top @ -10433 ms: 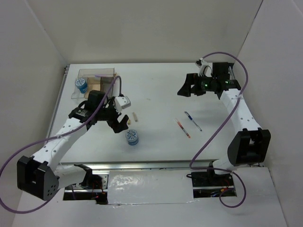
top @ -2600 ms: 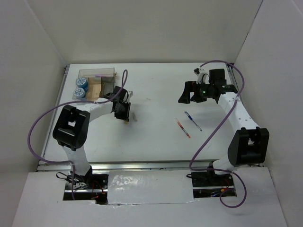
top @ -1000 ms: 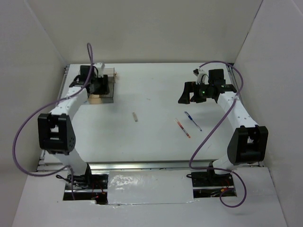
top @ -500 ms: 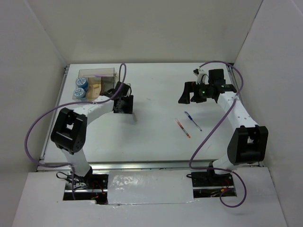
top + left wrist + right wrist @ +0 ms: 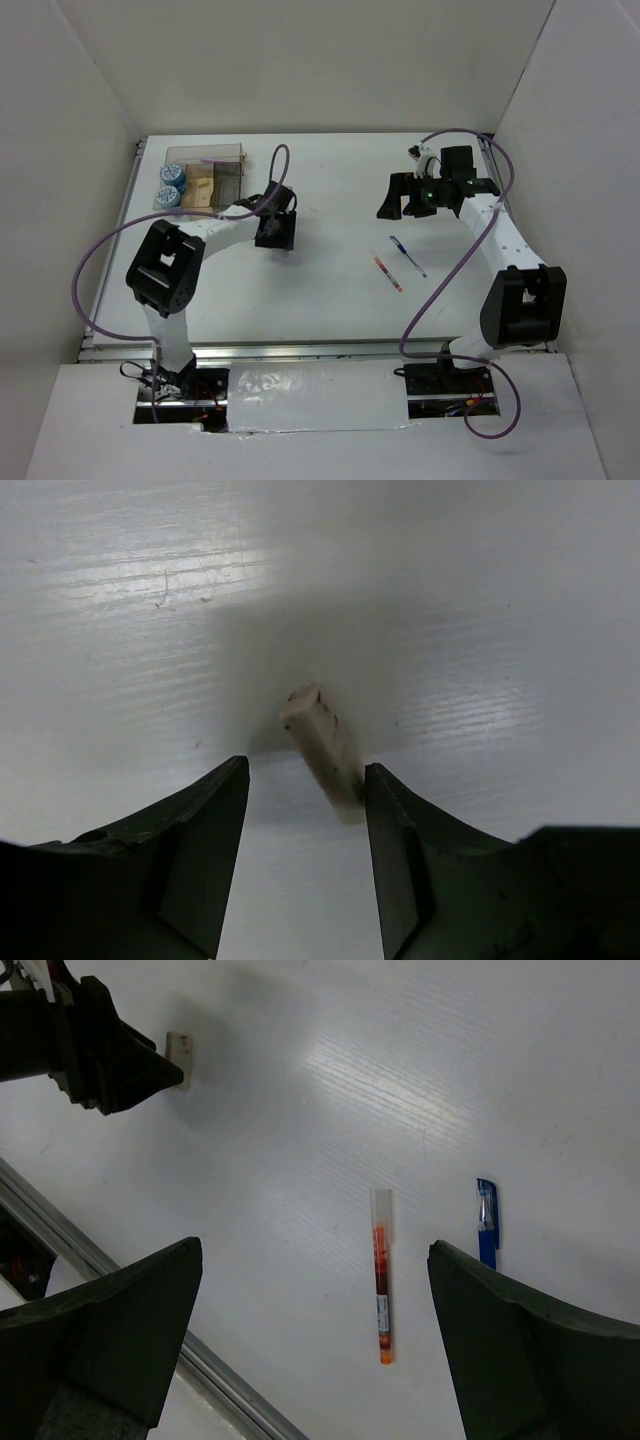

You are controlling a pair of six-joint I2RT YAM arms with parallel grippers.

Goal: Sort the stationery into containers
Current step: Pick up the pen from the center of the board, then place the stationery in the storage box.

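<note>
Left pincer (image 5: pixel 305 780) is low on the bench (image 5: pixel 500 630), jaws apart, straddling the tan stub (image 5: pixel 322 748). Looks lined up to grab. The stub lies skewed, nearer one finger. Right pincer (image 5: pixel 315 1250) is wide apart, parked high over the red-orange pen (image 5: pixel 380 1280) and blue pen (image 5: pixel 487 1222). The organiser (image 5: pixel 205 175) holds both blue tubs (image 5: pixel 170 180).

White arms (image 5: pixel 215 228), black joints (image 5: pixel 525 305) (purple cables (image 5: pixel 458 129)).

Left pincer (image 5: pixel 305 775) low, agape (right pincer (image 5: pixel 315 1250) high, agape)
</note>
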